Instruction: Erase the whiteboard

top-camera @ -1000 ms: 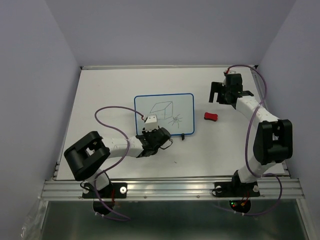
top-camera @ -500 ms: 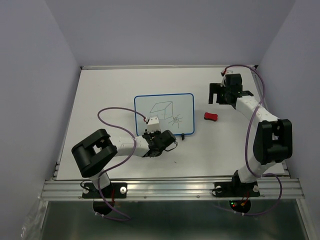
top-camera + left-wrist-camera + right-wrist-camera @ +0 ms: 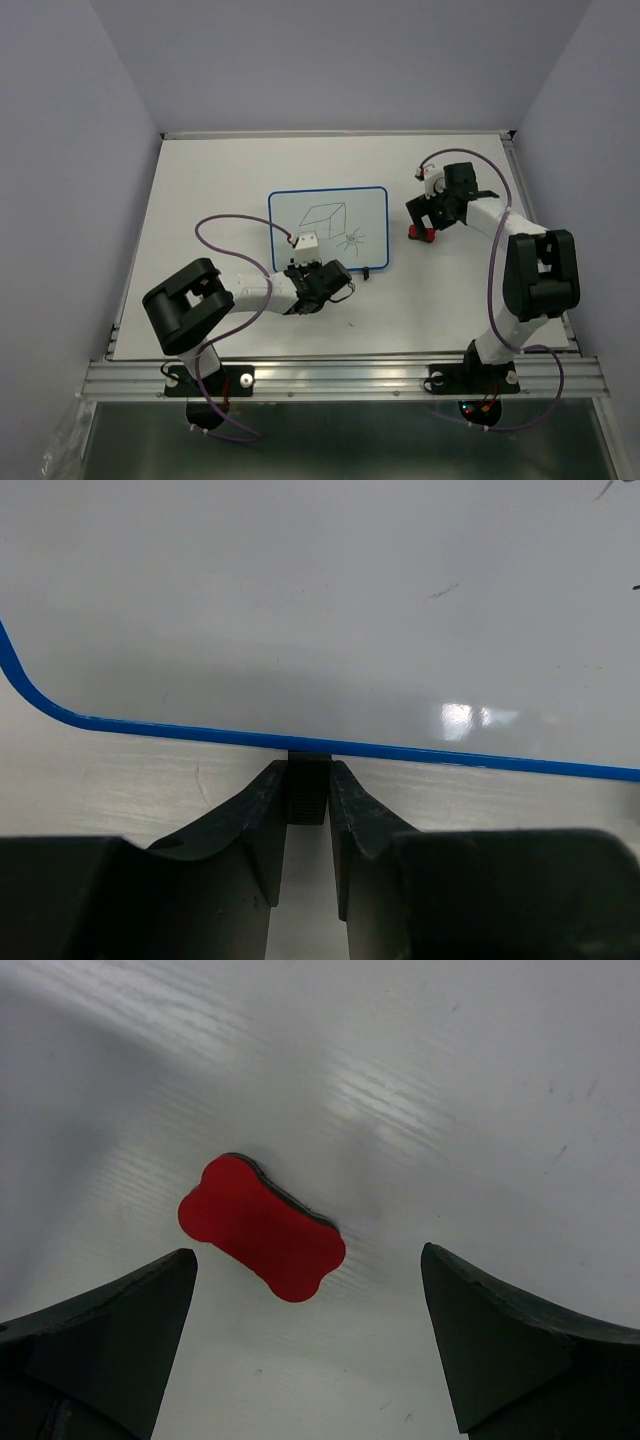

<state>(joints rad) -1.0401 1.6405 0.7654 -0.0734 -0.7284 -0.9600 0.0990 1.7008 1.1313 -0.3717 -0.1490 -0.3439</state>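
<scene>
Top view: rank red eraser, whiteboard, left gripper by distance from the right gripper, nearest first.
1. Red eraser: directly below, between the fingers of the open right gripper.
2. Whiteboard: to its left, mid-table.
3. Left gripper: farthest left, shut on the board's black foot at its near edge.

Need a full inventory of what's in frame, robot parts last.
table: 1, white, under everything
whiteboard: 1, white with blue rim, flat, left of table centre
marker drawings: 2, black, cube and small starburst, on the whiteboard
feet: 2, black, whiteboard's near edge
eraser: 1, red, bone-shaped, right of the whiteboard
cables: 2, purple, one per arm
arms: 2, white and black, bases at near edge
left claw: black, shut on a whiteboard foot
right claw: black, open over the eraser
</scene>
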